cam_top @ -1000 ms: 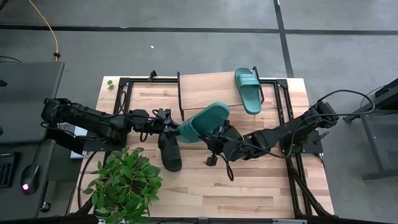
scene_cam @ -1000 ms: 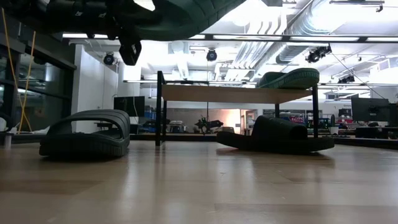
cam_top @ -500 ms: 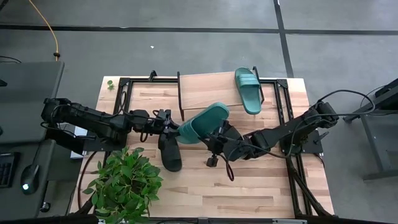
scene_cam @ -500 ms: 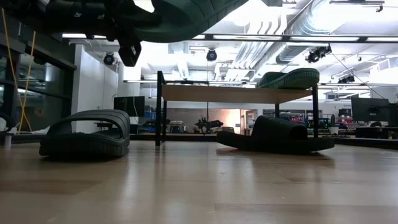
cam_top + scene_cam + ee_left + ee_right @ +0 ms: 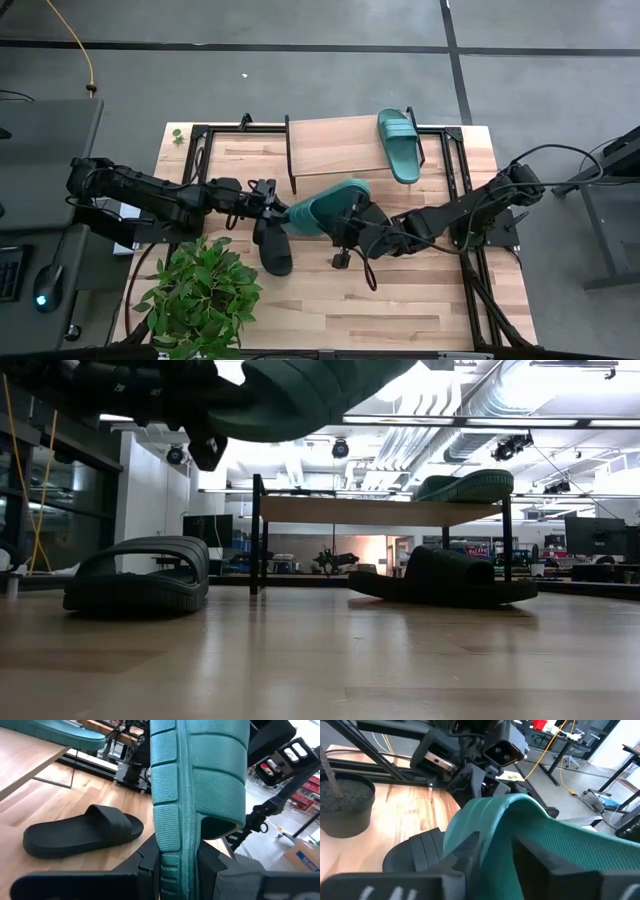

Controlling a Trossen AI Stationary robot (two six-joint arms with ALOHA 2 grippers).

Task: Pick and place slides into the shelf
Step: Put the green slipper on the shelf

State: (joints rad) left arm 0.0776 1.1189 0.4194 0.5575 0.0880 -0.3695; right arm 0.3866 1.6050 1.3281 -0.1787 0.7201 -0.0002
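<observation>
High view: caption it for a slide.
Only the left pincer holds a teal slide before the shelf.

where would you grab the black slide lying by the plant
Take the black slide across its raised strap, from straight above. It lies flat, sole down, on the table, so the strap arches up, leaving room for a finger beneath. Only the left tool now holds the teal slide.

The light butcher-block wooden tabletop (image 5: 420, 290) carries a low riser shelf with a pale wood plank top and thin black metal legs (image 5: 330, 145), a leafy green potted plant (image 5: 200, 295) at its near left corner, and two black rubber slide sandals. One black slide (image 5: 272, 245) lies just beside the plant, the other (image 5: 445, 582) in front of the shelf. On the shelf plank, at its right end, rests a teal-green rubber slide sandal (image 5: 399, 145).
</observation>
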